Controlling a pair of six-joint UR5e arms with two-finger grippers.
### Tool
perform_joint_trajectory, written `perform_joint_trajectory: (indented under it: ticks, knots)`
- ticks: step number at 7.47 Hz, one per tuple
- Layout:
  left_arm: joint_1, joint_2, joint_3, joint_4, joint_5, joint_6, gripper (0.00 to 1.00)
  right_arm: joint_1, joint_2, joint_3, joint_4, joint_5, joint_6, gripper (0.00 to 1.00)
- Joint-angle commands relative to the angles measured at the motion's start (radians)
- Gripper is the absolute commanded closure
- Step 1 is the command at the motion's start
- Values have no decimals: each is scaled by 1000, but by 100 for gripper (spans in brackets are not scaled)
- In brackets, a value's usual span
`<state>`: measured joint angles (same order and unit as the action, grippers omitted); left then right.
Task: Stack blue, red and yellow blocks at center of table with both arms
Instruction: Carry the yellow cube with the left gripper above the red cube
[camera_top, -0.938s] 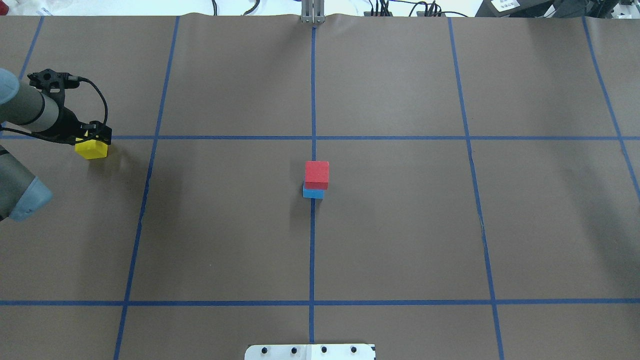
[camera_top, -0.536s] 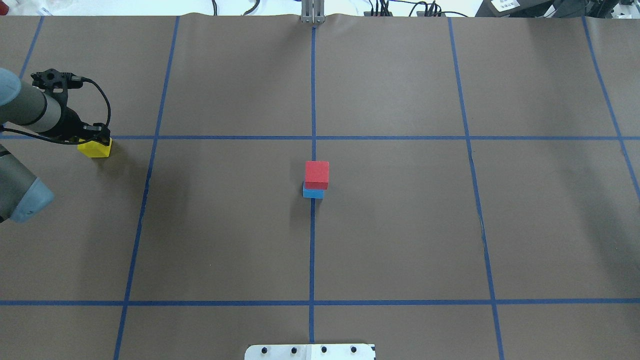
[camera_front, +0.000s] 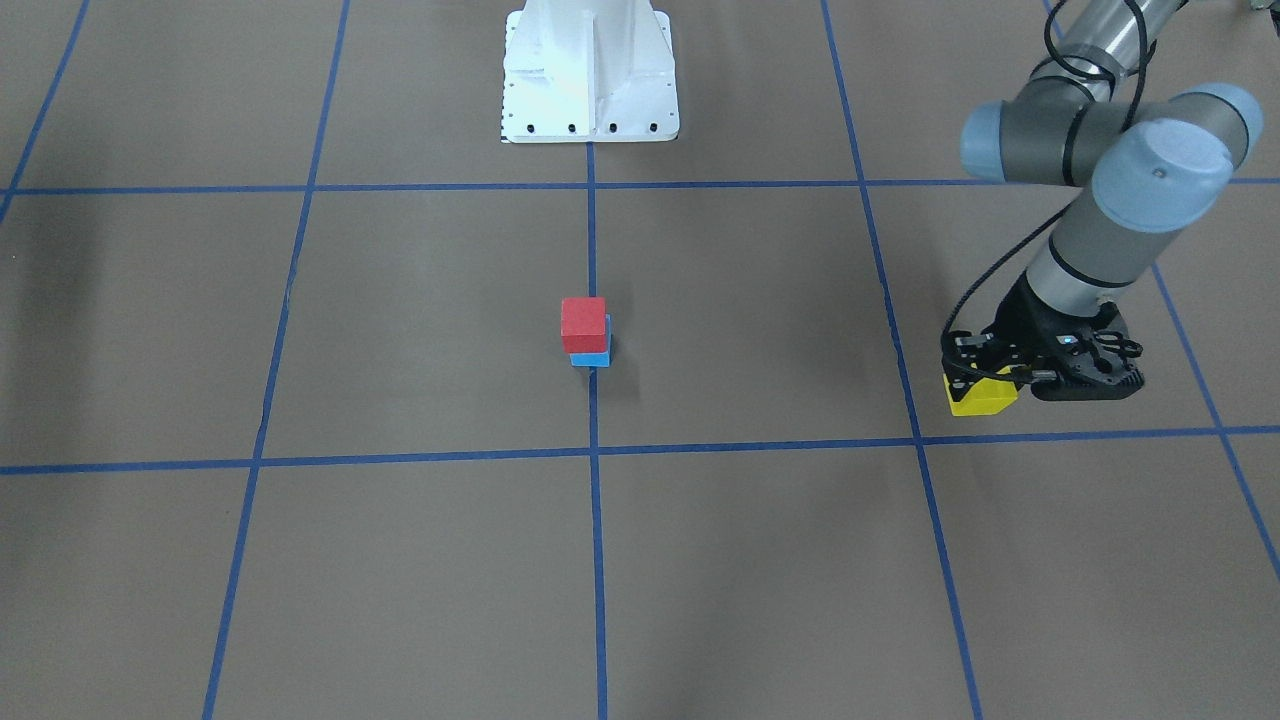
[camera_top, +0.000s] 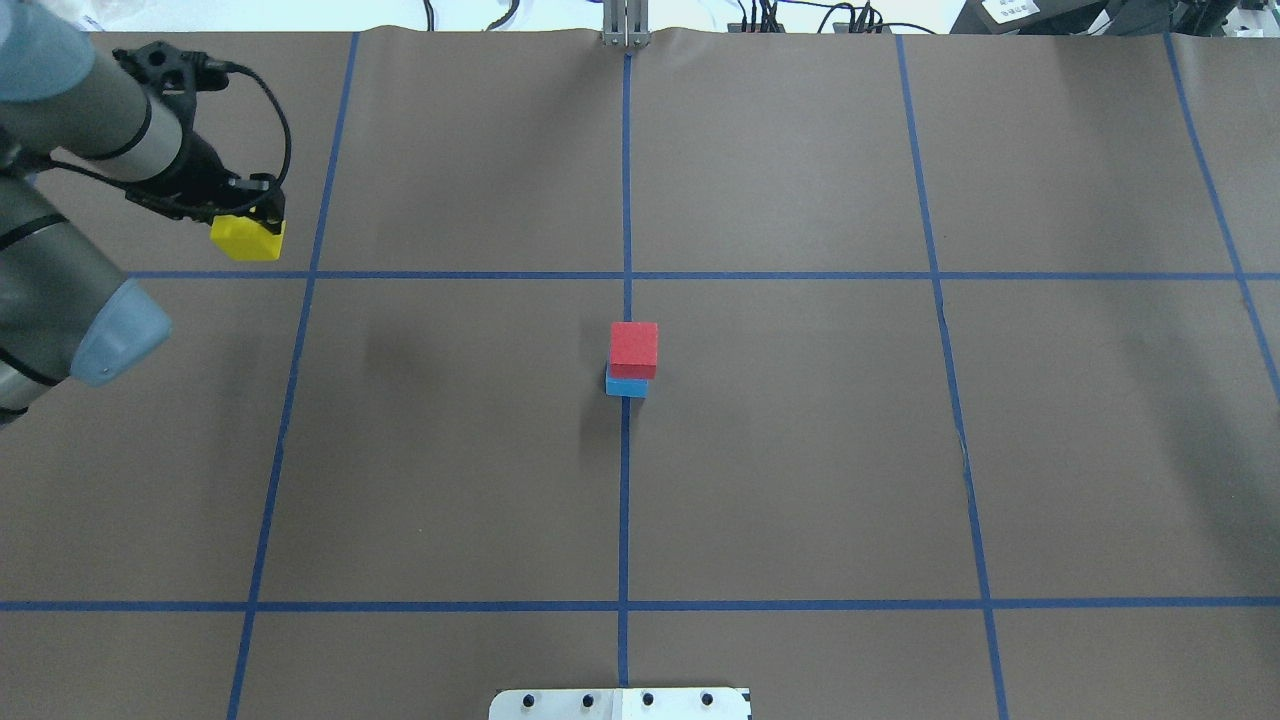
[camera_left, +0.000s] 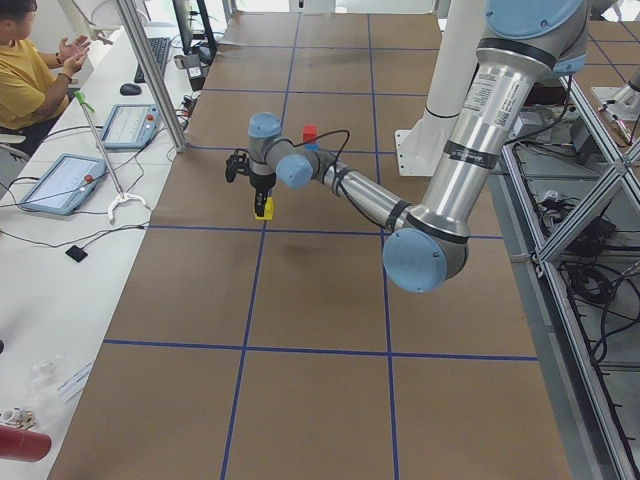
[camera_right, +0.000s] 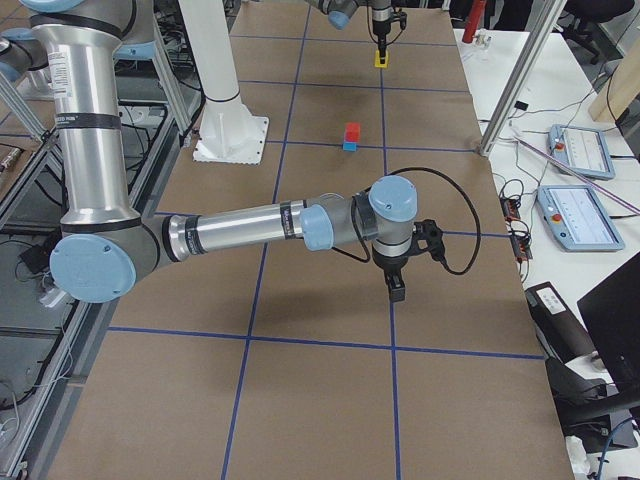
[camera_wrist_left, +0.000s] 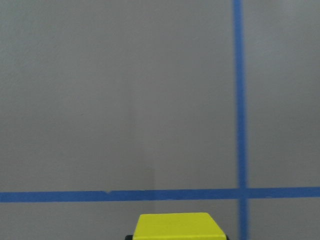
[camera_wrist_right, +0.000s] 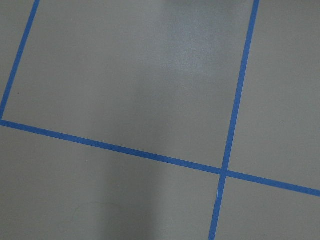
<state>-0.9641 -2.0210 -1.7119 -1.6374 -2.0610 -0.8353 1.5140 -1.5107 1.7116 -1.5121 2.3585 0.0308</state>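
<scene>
A red block (camera_top: 634, 349) sits on a blue block (camera_top: 625, 387) at the table's center; the stack also shows in the front-facing view, red block (camera_front: 583, 318) over blue block (camera_front: 590, 359). My left gripper (camera_top: 248, 225) is shut on a yellow block (camera_top: 246, 240) and holds it above the table at the far left. The yellow block also shows in the front-facing view (camera_front: 980, 397) and at the bottom of the left wrist view (camera_wrist_left: 175, 227). My right gripper (camera_right: 398, 292) shows only in the exterior right view, pointing down over the brown mat; I cannot tell if it is open.
Brown paper with blue tape grid lines (camera_top: 626, 200) covers the table. The robot's white base plate (camera_front: 589, 70) stands at the near edge. Operators' tablets (camera_left: 60, 180) lie on a side desk beyond the table.
My left gripper has risen with the yellow block in it and moved toward the far side and a little to the right. The red and blue stack has not moved.
</scene>
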Motion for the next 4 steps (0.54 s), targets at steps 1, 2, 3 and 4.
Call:
perform_joint_trajectory:
  ticks: [1,2,3,4]
  knots:
    - [75,-290,-31,294,5,-30,100,0,1,2,0,-1,3,0]
    - [126,-385,-2,319,15,-107,100,0,4,-3,0,-2,3,0]
    - [209,-492,59,320,82,-202,100,0,6,-6,0,-2,3,0]
    - [276,-602,171,320,137,-262,100,0,6,-6,0,-2,3,0]
